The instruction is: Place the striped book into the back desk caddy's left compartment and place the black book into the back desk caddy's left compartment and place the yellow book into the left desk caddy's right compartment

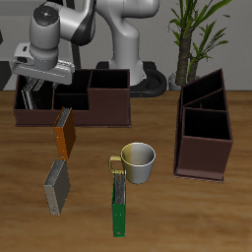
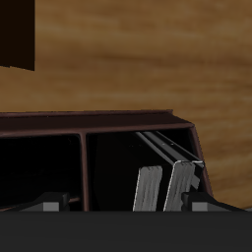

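The back desk caddy is dark brown and stands at the table's back. My gripper hangs over its end compartment, the one farthest from the other caddy. Its fingertips are spread wide, and the gripper is open and empty. A dark book, seemingly the black book, stands tilted inside that compartment, free of the fingers. The yellow book lies just in front of the back caddy. The plain grey book lies nearer the table's front edge. The left desk caddy stands at the side.
A white mug stands mid-table, with a thin green book lying beside it and reaching towards the front edge. A potted plant stands behind the left desk caddy. The robot base is behind the back caddy.
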